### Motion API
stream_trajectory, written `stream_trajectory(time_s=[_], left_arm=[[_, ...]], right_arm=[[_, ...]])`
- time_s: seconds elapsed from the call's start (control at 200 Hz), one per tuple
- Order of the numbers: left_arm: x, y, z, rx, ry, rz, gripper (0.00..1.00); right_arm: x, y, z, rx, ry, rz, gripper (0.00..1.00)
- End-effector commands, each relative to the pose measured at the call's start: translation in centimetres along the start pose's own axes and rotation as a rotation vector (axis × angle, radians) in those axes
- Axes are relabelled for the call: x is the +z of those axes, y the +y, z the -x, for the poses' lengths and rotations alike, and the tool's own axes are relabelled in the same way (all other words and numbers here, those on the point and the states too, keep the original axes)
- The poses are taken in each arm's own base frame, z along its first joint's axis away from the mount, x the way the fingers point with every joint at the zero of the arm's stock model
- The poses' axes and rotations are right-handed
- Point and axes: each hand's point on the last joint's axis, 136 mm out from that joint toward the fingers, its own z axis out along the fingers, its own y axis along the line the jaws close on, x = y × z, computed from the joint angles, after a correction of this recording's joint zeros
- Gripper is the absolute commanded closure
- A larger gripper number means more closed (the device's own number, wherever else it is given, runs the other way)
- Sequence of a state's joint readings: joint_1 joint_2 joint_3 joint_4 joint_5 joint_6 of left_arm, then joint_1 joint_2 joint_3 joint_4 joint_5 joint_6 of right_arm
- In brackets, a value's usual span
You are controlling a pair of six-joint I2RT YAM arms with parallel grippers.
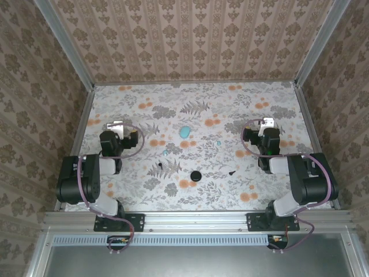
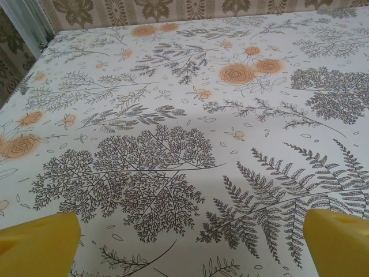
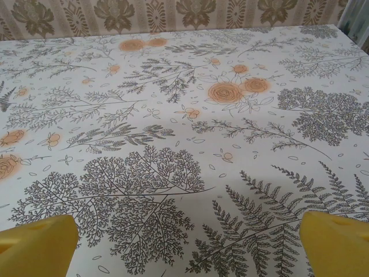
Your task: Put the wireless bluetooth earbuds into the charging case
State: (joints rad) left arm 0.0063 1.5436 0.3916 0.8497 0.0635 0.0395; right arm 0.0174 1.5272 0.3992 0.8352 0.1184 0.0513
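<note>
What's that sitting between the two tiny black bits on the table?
A bigger round black piece, seen in the top view. It lies about midway between the left black bit and the right black bit, touching neither.

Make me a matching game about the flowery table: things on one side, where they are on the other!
Things: 1 big teal piece; 2 round black piece; 3 left tool; 4 right tool.
Places: a right side of table; b middle, farther from arm bases; c left side of table; d middle, nearer arm bases.
Pairs: 1-b; 2-d; 3-c; 4-a.
</note>
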Motion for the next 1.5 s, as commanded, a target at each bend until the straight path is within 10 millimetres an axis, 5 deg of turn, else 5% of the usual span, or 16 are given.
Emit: stream_trajectory(time_s=[0.0,1.28,1.495], left_arm=[[0.1,0.1,0.9,0.015,-0.019,0.005,0.00],[0.1,0.1,0.9,0.016,-0.019,0.004,0.00],[-1.3,0.9,2.7,-0.004,-0.013,0.056,0.00]], right_arm=[[0.1,0.5,0.7,-0.010,-0.029,0.023,0.00],[0.0,0.6,0.8,-0.009,-0.032,0.026,0.00],[-0.6,1.5,2.3,-0.029,-0.006,0.078,0.00]])
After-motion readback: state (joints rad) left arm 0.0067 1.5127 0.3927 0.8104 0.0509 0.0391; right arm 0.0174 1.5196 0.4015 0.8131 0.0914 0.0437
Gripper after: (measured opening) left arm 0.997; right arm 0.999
